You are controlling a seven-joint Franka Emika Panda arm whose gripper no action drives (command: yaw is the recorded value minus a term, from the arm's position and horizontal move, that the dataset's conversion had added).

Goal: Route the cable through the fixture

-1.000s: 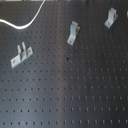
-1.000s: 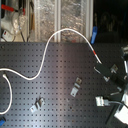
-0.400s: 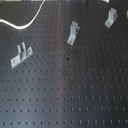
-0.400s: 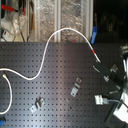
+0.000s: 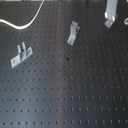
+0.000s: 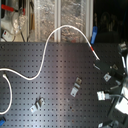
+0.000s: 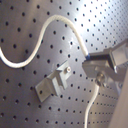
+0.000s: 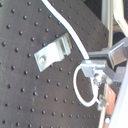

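Observation:
The white cable (image 6: 48,46) runs from the second exterior view's left edge, arcs up over the board's far edge and comes down to its red-marked end (image 6: 94,50). My gripper (image 6: 98,61) is shut on that end. It shows in the first wrist view (image 7: 92,62) and the second wrist view (image 8: 90,65), with the cable (image 7: 55,20) (image 8: 62,22) running into it. The fixture (image 5: 73,32) (image 6: 76,88), a short narrow grey bracket, stands at the right, close to the gripper. In both wrist views a narrow grey bracket (image 7: 54,82) (image 8: 52,52) lies close beside the gripper; I cannot tell which one.
A wide two-pronged bracket (image 5: 20,54) (image 6: 37,104) stands toward the left in both exterior views. A longer narrow bracket (image 5: 111,12) (image 6: 106,77) stands mid-board, apart from the gripper. The black perforated board (image 5: 70,90) lies under everything. A thin wire loop (image 8: 81,92) hangs by the gripper.

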